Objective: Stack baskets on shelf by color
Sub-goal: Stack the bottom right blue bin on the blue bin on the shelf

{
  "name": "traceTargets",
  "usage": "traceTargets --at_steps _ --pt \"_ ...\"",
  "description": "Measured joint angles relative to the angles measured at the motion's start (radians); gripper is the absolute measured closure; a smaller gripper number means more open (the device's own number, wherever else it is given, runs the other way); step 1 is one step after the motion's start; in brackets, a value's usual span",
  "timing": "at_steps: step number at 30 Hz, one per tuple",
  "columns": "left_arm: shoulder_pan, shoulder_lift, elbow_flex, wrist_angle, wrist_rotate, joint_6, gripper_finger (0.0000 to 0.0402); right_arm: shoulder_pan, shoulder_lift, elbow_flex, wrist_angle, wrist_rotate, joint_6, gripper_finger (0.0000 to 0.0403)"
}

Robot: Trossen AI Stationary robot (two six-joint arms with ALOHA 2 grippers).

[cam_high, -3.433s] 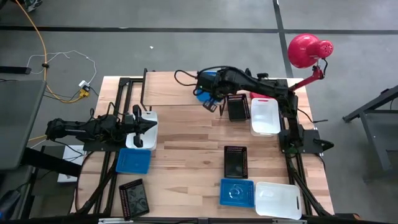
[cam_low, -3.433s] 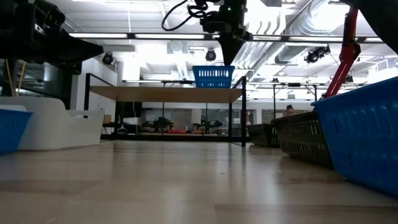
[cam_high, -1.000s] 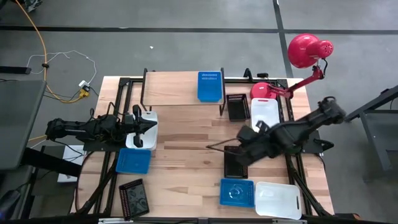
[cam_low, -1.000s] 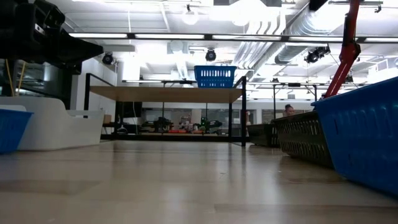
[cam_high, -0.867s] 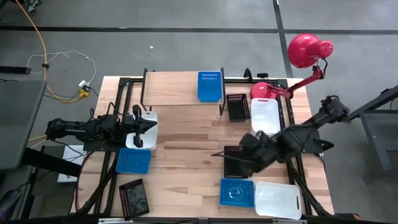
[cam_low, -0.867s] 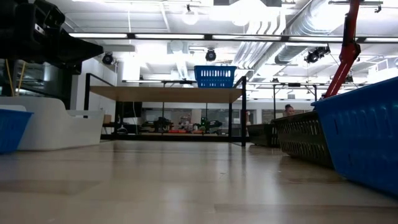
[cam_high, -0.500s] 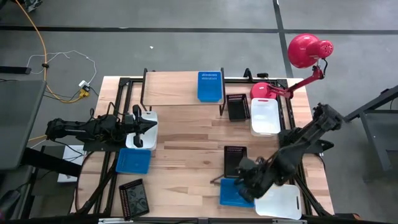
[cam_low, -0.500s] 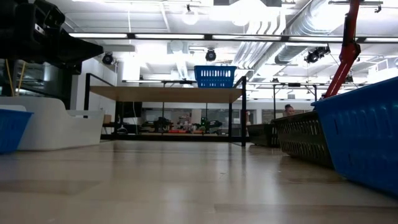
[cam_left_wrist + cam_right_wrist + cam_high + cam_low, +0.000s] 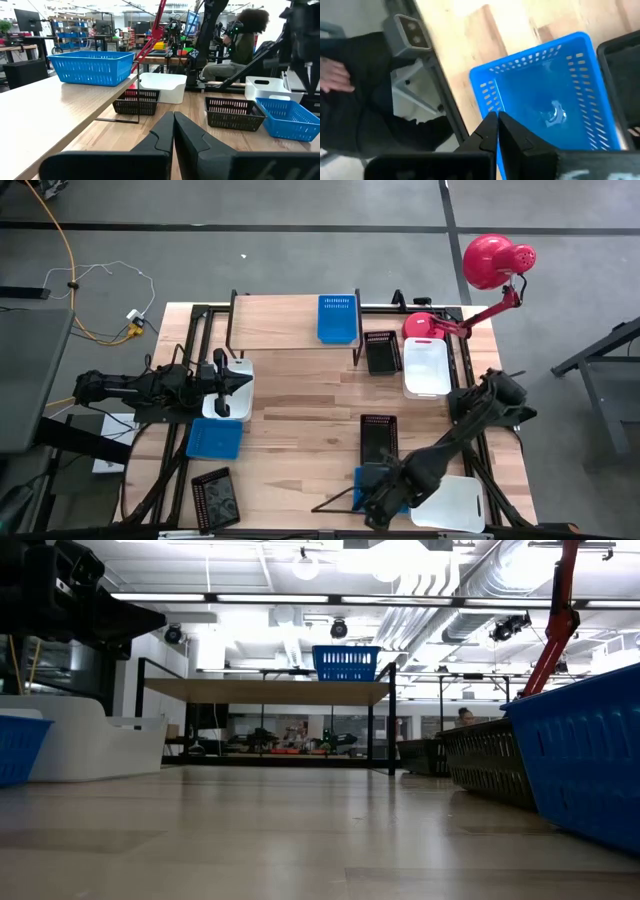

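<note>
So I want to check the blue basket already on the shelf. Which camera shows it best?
The high view: the blue basket sits fully visible on the shelf. The low view shows only its side, far off; the left wrist view shows it obliquely; the right wrist view misses it.

Grey floor (image 9: 300, 250), orange cable (image 9: 70, 265), bright ceiling lights (image 9: 300, 600), red lamp (image 9: 490, 260)

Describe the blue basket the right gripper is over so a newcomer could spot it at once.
Start at the table's near edge, on the right arm's side. Three baskets cluster there: a black mesh basket, a white basket, and between them the blue basket under the shut right gripper. It alone is blue there.
</note>
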Motion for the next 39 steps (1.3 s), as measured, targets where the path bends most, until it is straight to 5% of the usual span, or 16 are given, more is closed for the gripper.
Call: traceTargets --at_steps 9,18,39 --pt "0.000 0.000 0.000 0.000 0.000 0.000 0.0401 0.044 0.028 -0.002 0.065 0.002 0.180 0.0328" --pt "0.000 0.000 0.000 0.000 0.000 0.000 0.0401 0.124 0.041 -0.002 0.088 0.100 0.098 0.0242" --pt "0.000 0.000 0.000 0.000 0.000 0.000 0.0401 0.132 0.173 -0.002 0.029 0.075 -0.049 0.0234"
